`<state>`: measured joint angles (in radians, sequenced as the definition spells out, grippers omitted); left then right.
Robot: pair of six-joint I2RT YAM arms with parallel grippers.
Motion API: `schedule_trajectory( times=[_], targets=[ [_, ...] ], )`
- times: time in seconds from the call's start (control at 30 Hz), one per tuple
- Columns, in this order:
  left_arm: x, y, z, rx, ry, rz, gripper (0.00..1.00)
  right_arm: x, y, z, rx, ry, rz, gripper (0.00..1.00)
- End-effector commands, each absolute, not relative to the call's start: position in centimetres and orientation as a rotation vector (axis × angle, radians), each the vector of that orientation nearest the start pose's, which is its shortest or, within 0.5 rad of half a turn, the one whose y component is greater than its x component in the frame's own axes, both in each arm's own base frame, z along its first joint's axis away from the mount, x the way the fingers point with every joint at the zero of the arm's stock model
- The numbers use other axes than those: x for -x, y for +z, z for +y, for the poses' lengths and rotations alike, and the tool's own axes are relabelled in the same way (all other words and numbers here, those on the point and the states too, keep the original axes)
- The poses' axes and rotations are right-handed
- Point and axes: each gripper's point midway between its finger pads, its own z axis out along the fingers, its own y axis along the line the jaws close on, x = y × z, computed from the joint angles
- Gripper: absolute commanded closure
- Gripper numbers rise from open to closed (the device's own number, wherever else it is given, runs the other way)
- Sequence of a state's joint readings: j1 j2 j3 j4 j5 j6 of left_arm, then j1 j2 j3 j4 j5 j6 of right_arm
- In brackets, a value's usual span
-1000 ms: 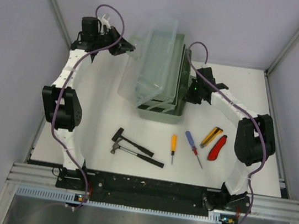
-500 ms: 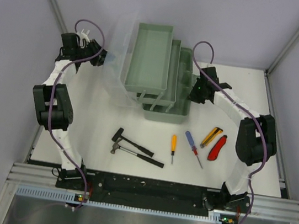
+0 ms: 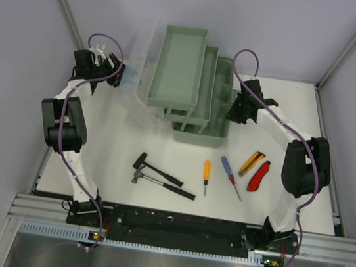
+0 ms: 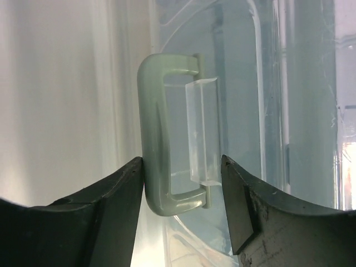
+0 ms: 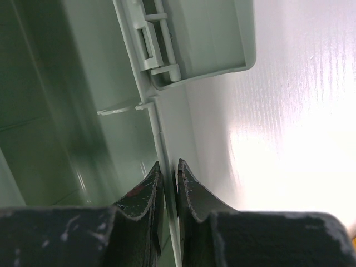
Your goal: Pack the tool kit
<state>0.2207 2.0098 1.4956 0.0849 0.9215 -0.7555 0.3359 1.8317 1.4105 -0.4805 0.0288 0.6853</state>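
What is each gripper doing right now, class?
Left gripper: open around the lid handle.
Right gripper: shut on the toolbox wall.

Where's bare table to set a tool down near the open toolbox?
Free: the white table between the left arm and the hammers, and right of the toolbox, behind the cutters. Crowded: the front strip from hammers through screwdrivers.

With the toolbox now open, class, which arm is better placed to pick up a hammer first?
Probably left: the hammers lie on its side. Its end effector straddles the lid handle; the right grips the toolbox wall.
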Motion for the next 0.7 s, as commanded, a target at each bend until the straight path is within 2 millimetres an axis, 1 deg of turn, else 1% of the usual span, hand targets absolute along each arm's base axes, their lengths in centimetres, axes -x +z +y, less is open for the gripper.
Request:
schedule_trajectory(
  times=[0.0,0.07,0.17,0.23,0.3,0.4,0.5,0.57,0.63,0.67],
  targets=[
    [-53.1,18.7,-3.7,0.305,-1.187,1.99,0.39,-44.3,12.5,14.2,-0.601,0.329,2.393,0.93],
    [-53.2,17.6,-3.3,0.317,-1.149,2.016,0.42,-44.4,12.7,13.9,-0.594,0.331,2.389,0.93],
    [-53.1,15.2,-2.4,0.352,-1.057,2.07,0.48,-44.6,13.1,14.0,-0.578,0.339,2.383,0.93],
    [-52.9,13.7,-2.2,0.365,-1.039,2.093,0.52,-44.7,13.2,14.1,-0.566,0.345,2.383,0.93],
    [-52.7,12.4,-2.2,0.381,-1.036,2.112,0.6,-44.8,13.2,14.2,-0.565,0.353,2.386,0.93],
    [-52.3,10.2,-2.3,0.409,-1.038,2.147,0.66,-44.8,12.8,14.3,-0.565,0.359,2.396,0.93],
    [-52.0,8.9,-2.4,0.427,-1.054,2.166,0.67,-44.7,12.3,14.3,-0.567,0.359,2.408,0.93],
    [-51.9,8.0,-2.0,0.453,-1.024,2.184,0.67,-44.7,12.2,14.1,-0.573,0.354,2.407,0.93],
    [-51.7,7.0,-1.3,0.49,-0.951,2.225,0.67,-44.7,12.1,14.0,-0.577,0.357,2.41,0.93],
    [-51.7,6.5,-0.5,0.527,-0.891,2.243,0.68,-44.7,12.0,13.9,-0.579,0.356,2.411,0.92]
  ],
)
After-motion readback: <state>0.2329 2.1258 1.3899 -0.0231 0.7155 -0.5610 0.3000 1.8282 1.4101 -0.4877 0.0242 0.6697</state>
